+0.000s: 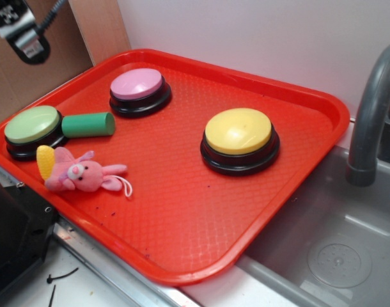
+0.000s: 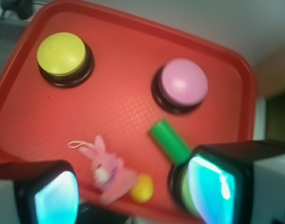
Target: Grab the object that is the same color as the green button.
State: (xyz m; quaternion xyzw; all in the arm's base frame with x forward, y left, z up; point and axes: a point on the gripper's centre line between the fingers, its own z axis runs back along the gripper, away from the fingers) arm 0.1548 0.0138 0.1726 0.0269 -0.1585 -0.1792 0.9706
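Seen through the wrist camera, the claw is being held spread wide above the near edge of the red tray, its two fingers framing the lower corners of the view with nothing between them. Just above the left finger, a pink plush bunny is lying on the tray, with a small yellow piece attached at its side, in the gap between the fingers. Farther ahead on the left, the yellow button is being shown well clear of the claw. Ahead and right of centre, the pink button is sitting. The dark green cylinder is lying on its side between the pink button and the right finger, slanting down toward that finger. The green button is being mostly hidden behind the right finger, with the cylinder's near end just beside it.
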